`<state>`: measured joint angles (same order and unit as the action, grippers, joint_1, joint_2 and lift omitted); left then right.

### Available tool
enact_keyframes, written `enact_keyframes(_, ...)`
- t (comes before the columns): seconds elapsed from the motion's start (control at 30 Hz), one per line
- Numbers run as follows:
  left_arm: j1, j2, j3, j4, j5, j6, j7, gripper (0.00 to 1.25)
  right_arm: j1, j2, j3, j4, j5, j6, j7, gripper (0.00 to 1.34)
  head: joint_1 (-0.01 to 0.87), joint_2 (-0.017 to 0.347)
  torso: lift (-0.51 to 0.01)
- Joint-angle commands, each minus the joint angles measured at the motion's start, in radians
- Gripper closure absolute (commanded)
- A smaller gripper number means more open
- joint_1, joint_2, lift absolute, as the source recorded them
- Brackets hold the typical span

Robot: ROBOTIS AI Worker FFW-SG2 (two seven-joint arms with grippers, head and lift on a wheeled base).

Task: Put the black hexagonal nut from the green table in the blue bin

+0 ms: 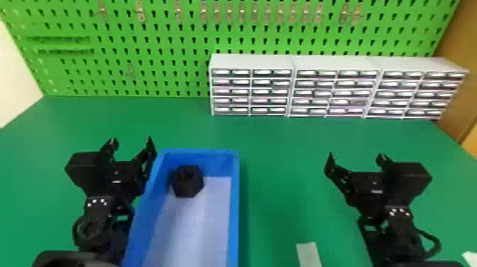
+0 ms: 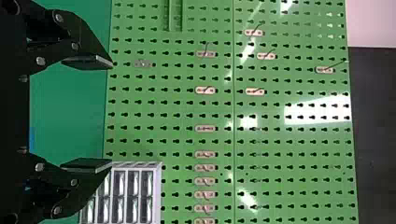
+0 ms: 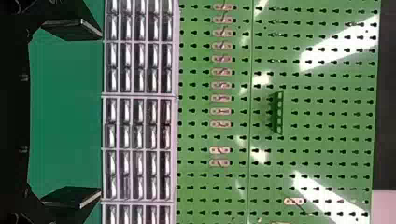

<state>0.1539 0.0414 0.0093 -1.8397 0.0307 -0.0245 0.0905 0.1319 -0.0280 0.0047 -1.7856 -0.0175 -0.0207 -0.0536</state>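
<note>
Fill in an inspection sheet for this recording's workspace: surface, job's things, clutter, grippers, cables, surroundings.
Surface: green table, smooth and flat.
Job's things: black hexagonal nut inside the blue bin, at its far end, nearer the left wall.
Clutter: pale strip on the table, right of the bin; white piece at the head view's right edge.
Grippers: left gripper open, by the bin's left wall; right gripper open, above the table's right part. Both hold nothing.
Cables: black cable looping beside the right arm.
Surroundings: drawer cabinets along the back; green pegboard with metal clips behind.
</note>
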Motion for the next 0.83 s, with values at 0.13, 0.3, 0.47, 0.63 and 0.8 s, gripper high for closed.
enact_keyframes(0.13, 0.001, 0.0, -0.003, 0.0, 0.0, 0.0, 0.0, 0.5, 0.002, 0.0, -0.002, 0.0, -0.002, 0.001, 0.0, 0.12, 0.657, 0.057, -0.095)
enact_keyframes(0.3, 0.001, 0.0, -0.003, 0.0, 0.0, 0.0, 0.0, 0.5, 0.002, 0.0, -0.003, -0.002, -0.004, 0.001, 0.0, 0.12, 0.657, 0.057, -0.095)
enact_keyframes(0.47, 0.001, 0.0, -0.005, 0.0, 0.0, 0.0, 0.0, 0.5, 0.003, 0.002, -0.003, -0.002, -0.004, 0.001, 0.0, 0.12, 0.657, 0.057, -0.095)
enact_keyframes(0.63, 0.001, 0.002, -0.005, 0.0, 0.0, 0.0, 0.0, 0.5, 0.003, 0.002, -0.006, -0.002, -0.006, 0.001, 0.0, 0.12, 0.657, 0.057, -0.095)
enact_keyframes(0.8, 0.001, 0.0, -0.005, -0.001, 0.002, 0.0, 0.0, 0.5, 0.005, 0.002, -0.009, -0.002, -0.004, 0.001, 0.0, 0.12, 0.657, 0.057, -0.095)
